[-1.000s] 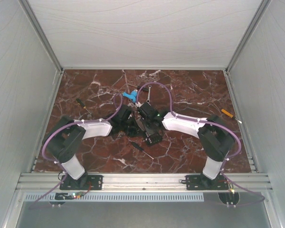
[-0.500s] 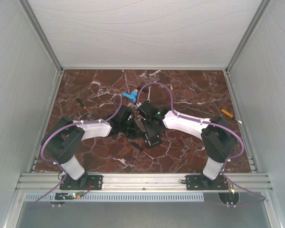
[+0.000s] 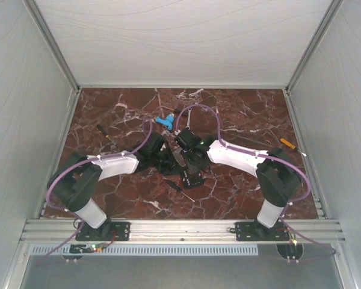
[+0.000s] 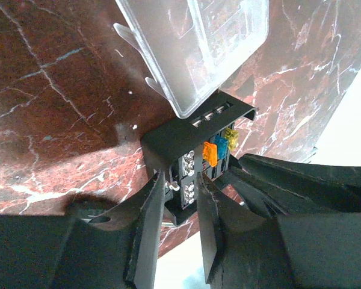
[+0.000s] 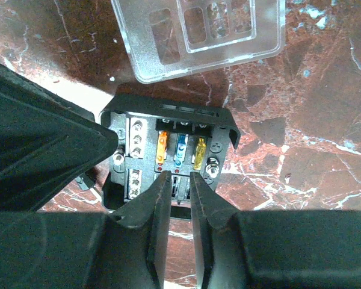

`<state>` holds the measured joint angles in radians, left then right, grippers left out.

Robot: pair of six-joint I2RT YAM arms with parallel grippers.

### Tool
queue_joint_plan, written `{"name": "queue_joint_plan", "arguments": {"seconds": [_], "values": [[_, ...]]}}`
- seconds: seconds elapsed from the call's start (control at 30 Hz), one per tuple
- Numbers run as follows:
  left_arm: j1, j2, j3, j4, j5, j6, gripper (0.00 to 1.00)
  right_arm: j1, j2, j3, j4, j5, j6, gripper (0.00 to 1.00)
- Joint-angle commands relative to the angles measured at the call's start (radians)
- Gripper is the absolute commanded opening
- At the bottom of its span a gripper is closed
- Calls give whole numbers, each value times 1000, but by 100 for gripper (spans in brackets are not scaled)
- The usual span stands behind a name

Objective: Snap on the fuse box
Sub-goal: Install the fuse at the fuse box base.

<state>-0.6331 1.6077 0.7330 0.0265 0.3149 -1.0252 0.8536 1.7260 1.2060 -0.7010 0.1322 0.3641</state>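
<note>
The black fuse box sits mid-table with orange, blue and yellow fuses showing; it also shows in the left wrist view and the top view. Its clear lid lies off the box beyond its far edge, and in the left wrist view the lid overlaps that edge. My left gripper is slightly open at one side of the box. My right gripper is slightly open over the box's near edge. In the top view the left gripper and right gripper meet over the box.
A blue plastic piece and a wrench lie behind the grippers. A black-handled screwdriver lies at the left, an orange-handled tool at the right, and a small screwdriver just in front of the box.
The left arm's elbow has swung left and lower while its gripper pushed slightly toward the box. The right arm shifted a little; the box nudged slightly left.
</note>
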Motion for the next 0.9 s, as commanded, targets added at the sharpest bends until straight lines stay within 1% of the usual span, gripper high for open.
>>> {"name": "queue_joint_plan", "arguments": {"seconds": [0.0, 0.23, 0.67, 0.87], "values": [[18, -25, 13, -4, 30, 2, 29, 1, -15, 22, 11, -29, 36, 15], [33, -6, 25, -3, 53, 19, 30, 5, 10, 36, 8, -40, 81, 12], [33, 49, 40, 10, 82, 37, 30, 8, 63, 71, 4, -55, 107, 10], [34, 50, 36, 10, 85, 40, 28, 9, 89, 83, -25, -45, 111, 4]]}}
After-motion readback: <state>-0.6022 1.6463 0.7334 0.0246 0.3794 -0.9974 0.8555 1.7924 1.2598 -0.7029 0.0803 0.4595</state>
